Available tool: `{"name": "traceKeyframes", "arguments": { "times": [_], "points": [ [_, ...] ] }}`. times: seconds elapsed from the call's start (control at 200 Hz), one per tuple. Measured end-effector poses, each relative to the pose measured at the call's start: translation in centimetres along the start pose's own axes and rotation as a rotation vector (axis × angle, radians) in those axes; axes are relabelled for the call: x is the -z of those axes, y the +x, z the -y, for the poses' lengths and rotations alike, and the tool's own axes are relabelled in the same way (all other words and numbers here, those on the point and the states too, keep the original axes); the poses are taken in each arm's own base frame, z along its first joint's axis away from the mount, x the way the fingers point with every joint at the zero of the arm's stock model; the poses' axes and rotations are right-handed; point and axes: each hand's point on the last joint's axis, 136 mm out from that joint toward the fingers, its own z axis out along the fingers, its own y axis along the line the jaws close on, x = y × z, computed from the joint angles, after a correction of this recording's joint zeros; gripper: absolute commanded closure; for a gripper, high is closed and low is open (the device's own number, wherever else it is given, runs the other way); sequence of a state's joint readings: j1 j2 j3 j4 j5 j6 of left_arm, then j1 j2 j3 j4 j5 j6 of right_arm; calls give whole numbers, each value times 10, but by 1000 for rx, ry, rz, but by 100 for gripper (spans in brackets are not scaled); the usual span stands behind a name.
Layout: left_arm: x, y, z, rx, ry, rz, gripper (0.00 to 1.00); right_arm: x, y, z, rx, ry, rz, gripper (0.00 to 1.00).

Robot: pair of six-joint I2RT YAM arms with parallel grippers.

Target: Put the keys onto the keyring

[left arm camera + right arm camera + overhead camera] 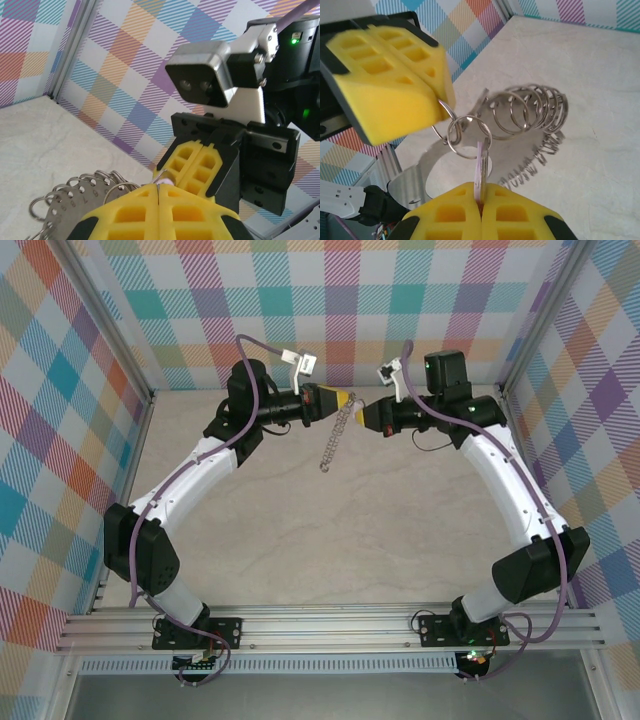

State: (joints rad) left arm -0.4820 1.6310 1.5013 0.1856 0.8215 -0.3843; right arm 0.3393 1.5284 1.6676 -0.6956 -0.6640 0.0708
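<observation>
Step in hand: threading, at the point of engagement.

- Keyring [338, 436]: hangs in the air above the counter [300, 560]. Its upper end is pinched and the rest dangles free. From the right wrist it reads as a small split loop with a row of further loops strung behind it.
- Left fingers [342, 399]: closed, gripping the wire at the top of the keyring.
- Right fingers [481, 202]: closed on the key [482, 165], just below the keyring's small front loop and pointing up at it. They hold the key below its lilac tab end.
- Key: upright, with its top edge overlapping the front loop of the keyring. I cannot tell whether the key's hole has caught the wire or merely sits in front of it.
- The two sets of fingers stand nearly tip to tip on opposite sides of the keyring's top.

Judgement: the task is not complete. Both parts are in hand and aligned, but the key does not hang from the keyring on its own.

Next move calls for:
- a small, precise feed of the key along the loop's wire
- a rigid hold on the keyring
- release only once the key is carried by the keyring

Risk: the dangling loops may swing and spoil the alignment.
</observation>
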Motion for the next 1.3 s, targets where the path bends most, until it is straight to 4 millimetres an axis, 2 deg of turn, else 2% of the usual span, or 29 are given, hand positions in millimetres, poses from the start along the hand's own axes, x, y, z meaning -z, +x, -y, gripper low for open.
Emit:
{"name": "traceKeyframes", "arguments": {
  "times": [0.345,0.575,0.73,1.01,1.305],
  "points": [
    [0,0,0,0,0,0,100,-1,-2,-3,-9,-19,11,100],
    [0,0,1,4,5,1,100,10,-21,-14,36,-20,54,100],
    [1,-5,5,-10,16,14,100,13,-26,-17,44,-22,62,100],
    [1,-5,5,-10,16,14,100,11,-24,-16,40,-21,58,100],
    [1,-5,5,-6,16,14,100,-1,-3,-4,-13,-28,10,100]
  ]
}}
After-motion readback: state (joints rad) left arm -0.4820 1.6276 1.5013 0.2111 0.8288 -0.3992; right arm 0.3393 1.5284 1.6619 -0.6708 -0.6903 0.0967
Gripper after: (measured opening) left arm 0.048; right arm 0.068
